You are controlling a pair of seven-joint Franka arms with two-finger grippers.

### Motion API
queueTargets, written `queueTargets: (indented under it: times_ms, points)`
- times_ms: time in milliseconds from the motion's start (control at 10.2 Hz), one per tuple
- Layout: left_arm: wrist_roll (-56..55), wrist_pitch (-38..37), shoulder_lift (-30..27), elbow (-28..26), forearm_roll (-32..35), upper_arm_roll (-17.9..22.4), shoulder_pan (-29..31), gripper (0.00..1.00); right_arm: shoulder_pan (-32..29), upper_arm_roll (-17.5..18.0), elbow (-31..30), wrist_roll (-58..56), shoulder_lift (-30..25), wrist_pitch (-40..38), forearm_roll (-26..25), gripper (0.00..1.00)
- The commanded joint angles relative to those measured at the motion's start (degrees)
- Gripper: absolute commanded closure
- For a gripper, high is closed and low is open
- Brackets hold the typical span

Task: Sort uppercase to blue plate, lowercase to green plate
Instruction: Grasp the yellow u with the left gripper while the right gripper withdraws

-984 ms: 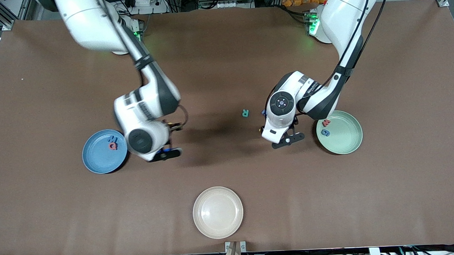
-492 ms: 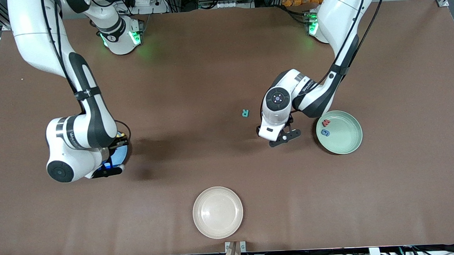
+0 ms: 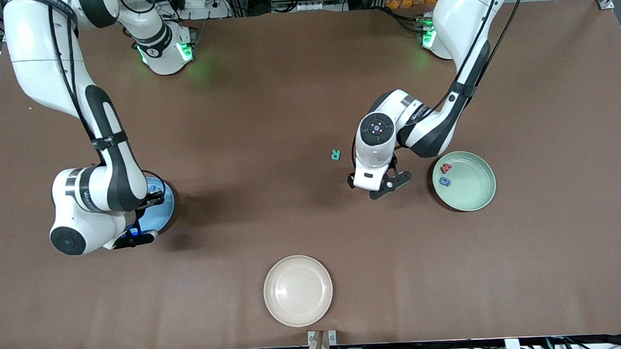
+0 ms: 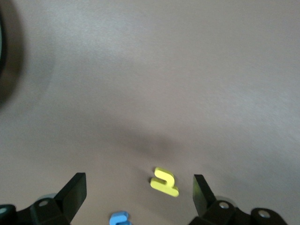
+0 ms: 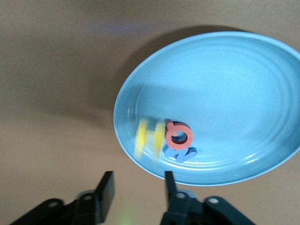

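The left gripper (image 4: pixel 139 193) is seen with its two dark fingers (image 4: pixel 72 190) spread wide apart above the brown table (image 4: pixel 178 79). A yellow h (image 4: pixel 164 182) lies flat between the fingertips, nearer one finger and touching neither. A blue letter (image 4: pixel 120 219), only partly visible, lies closer to the palm.

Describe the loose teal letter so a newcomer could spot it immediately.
Start at the green plate toward the left arm's end of the table, then look past the left gripper toward the table's middle. The teal R lies on bare brown table, the only teal letter there outside a plate.
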Motion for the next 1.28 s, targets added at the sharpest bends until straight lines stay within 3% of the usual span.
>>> queueTargets:
  times_ms: [0, 295, 787, 1181]
  points:
    - [-5.66, 0.05, 0.31, 0.7, -0.68, 0.4, 0.53, 0.0, -1.39, 1.06, -0.13, -2.26, -0.52, 0.06, -0.6, 0.0]
    - [-7.27, 0.49, 0.92, 1.13, 0.8, 0.4, -0.61, 0.0, 0.01, 1.41, 0.39, 0.27, -0.78, -0.38, 0.28, 0.0]
    - [-5.6, 5.49, 1.72, -0.79, 11.09, -1.79, -5.97, 0.0, 9.32, 1.59, 2.24, 16.89, -1.57, 0.06, 4.76, 0.01]
    - [8.86, 7.96, 2.24, -3.52, 12.24, -3.47, -4.24, 0.0, 9.95, 1.59, 2.24, 18.39, -2.1, 0.15, 7.84, 0.01]
